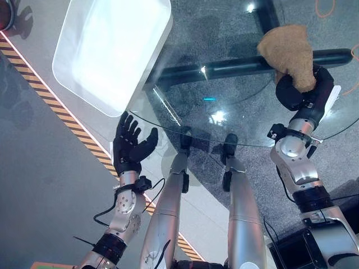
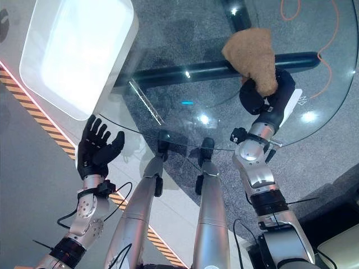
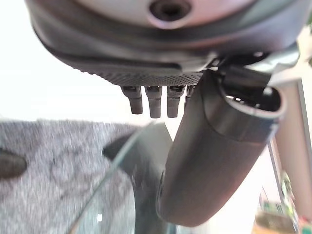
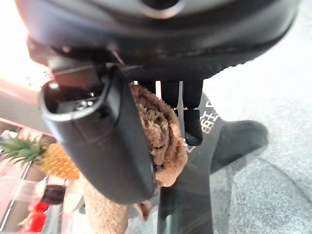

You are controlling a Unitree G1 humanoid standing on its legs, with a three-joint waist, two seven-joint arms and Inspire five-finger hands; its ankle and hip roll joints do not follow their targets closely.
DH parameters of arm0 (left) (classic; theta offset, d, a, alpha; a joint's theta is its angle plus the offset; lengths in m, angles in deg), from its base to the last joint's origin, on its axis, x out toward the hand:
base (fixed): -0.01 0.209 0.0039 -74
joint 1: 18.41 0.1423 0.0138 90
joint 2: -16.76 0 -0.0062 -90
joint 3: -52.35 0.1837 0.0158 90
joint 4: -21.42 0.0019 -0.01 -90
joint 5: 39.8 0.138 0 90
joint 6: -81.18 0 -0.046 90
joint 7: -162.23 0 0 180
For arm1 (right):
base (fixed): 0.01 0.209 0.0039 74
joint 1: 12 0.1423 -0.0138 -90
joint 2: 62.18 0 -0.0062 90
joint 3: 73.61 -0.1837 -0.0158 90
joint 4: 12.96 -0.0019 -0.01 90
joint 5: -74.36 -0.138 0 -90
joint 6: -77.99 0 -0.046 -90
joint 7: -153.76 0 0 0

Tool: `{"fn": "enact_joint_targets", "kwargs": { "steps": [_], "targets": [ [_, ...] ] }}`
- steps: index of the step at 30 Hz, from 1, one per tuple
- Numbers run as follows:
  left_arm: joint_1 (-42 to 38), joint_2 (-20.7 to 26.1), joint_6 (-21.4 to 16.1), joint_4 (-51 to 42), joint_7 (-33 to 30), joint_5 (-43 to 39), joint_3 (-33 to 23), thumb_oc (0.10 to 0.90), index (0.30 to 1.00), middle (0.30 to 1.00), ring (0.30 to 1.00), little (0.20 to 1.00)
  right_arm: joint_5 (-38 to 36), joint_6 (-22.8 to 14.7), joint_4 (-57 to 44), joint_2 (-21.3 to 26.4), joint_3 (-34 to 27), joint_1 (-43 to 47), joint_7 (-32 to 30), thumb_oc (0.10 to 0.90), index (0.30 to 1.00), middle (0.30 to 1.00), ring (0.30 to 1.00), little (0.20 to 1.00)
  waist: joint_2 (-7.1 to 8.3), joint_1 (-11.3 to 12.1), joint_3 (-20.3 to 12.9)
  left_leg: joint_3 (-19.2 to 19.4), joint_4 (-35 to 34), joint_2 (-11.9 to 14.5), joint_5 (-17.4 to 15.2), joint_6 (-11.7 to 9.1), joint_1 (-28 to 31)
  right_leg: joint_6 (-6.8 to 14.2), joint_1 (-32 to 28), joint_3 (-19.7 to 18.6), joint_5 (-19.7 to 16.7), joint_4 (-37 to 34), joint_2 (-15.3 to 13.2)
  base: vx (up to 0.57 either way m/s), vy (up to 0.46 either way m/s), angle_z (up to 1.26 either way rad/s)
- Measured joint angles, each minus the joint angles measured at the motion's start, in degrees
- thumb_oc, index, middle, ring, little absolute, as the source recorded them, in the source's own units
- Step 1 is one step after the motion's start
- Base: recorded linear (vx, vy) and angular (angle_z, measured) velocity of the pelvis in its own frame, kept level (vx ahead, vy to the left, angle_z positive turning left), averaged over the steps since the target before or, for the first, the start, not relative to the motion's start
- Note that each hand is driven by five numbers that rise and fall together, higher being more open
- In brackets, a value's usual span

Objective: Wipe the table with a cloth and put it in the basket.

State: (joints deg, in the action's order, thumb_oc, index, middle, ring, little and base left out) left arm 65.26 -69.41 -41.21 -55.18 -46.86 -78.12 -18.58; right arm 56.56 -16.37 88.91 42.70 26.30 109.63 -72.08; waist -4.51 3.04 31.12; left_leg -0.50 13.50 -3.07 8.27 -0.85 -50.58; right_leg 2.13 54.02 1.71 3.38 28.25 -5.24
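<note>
The right robot hand (image 1: 300, 89) is clamped on the cloth (image 1: 291, 53), a brown, nubbly piece bunched up in its grip; in the right wrist view the thumb and fingers (image 4: 192, 122) curl round a fold of the cloth (image 4: 161, 141), which hangs out past them on both sides. The cloth's free part spreads out beyond the hand and lies over the round glass worktop (image 1: 224, 78), on the robot's right side of it, above the dark bar of the base (image 1: 235, 66) that shows through the glass. Whether the cloth presses flat on the glass or is lifted a little cannot be told. The left robot hand (image 1: 132, 145) is held apart from everything, fingers straight and spread, thumb out, palm facing up toward the head camera; it hovers just off the near-left edge of the worktop, holding nothing. In the left wrist view its fingers (image 3: 155, 100) stand in a row with the glass edge (image 3: 122, 165) below them. A white, shallow basket (image 1: 112, 50) with rounded corners sits at the far left, partly overlapping the worktop's edge, well apart from the cloth. A yellow-and-black striped line (image 1: 50, 89) runs across the grey floor beneath the left arm.
</note>
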Motion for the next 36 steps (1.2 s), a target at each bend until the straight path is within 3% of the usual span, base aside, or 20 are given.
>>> {"fn": "enact_joint_targets", "kwargs": {
  "steps": [7,16,26,32,36],
  "targets": [
    [4.1,-1.5,1.1,0.1,-6.6,1.4,-2.9,0.800,0.900,0.900,0.900,0.900,0.2,0.0,0.0,-1.6,-1.9,-1.5,1.7,0.100,0.300,0.300,0.300,0.200,0.00,0.9,0.0,-0.7,-0.3,-0.1,0.2,-0.3,1.1,-0.3,-1.1,1.0,0.5,0.4,-0.3,0.00,-0.011,0.06],
    [4.6,-1.3,0.0,-4.5,-7.4,4.8,-6.3,0.800,0.900,0.900,0.900,0.900,1.9,0.0,-3.1,-1.6,-2.0,-3.3,7.1,0.100,0.300,0.300,0.300,0.200,0.01,1.5,0.0,-1.6,-0.4,-0.4,0.3,-0.2,2.7,-0.3,-3.2,2.0,0.8,0.3,-0.6,0.00,-0.016,0.05],
    [4.4,-0.4,-0.9,-11.8,9.0,1.6,-3.0,0.800,0.900,0.900,0.900,0.900,1.9,-2.2,-8.5,-1.8,1.4,-5.5,22.1,0.100,0.300,0.300,0.300,0.200,0.03,0.0,0.0,-1.7,-0.4,-0.3,0.1,0.0,4.0,-0.3,-4.9,2.3,0.8,-0.3,-0.6,0.00,-0.002,0.00],
    [4.1,0.0,-4.0,-13.0,14.8,-1.7,-2.8,0.800,0.900,0.900,0.900,0.900,-4.4,-5.0,-8.5,-1.6,5.1,-6.8,34.1,0.100,0.300,0.300,0.300,0.200,0.06,0.0,0.0,-1.7,-0.4,-0.2,0.2,0.1,4.7,-0.2,-5.7,2.3,0.8,-0.5,-0.4,0.00,-0.005,0.00],
    [3.8,1.6,-4.4,-15.4,20.3,-6.4,-2.9,0.800,0.900,0.900,0.900,0.900,-7.1,-5.8,-9.1,-1.6,5.5,-7.5,37.2,0.100,0.300,0.300,0.300,0.200,0.09,0.0,0.1,-1.7,-0.4,-0.2,0.2,0.1,4.8,-0.2,-5.8,2.3,0.8,-0.5,-0.5,0.00,0.000,0.00]
  ]
}}
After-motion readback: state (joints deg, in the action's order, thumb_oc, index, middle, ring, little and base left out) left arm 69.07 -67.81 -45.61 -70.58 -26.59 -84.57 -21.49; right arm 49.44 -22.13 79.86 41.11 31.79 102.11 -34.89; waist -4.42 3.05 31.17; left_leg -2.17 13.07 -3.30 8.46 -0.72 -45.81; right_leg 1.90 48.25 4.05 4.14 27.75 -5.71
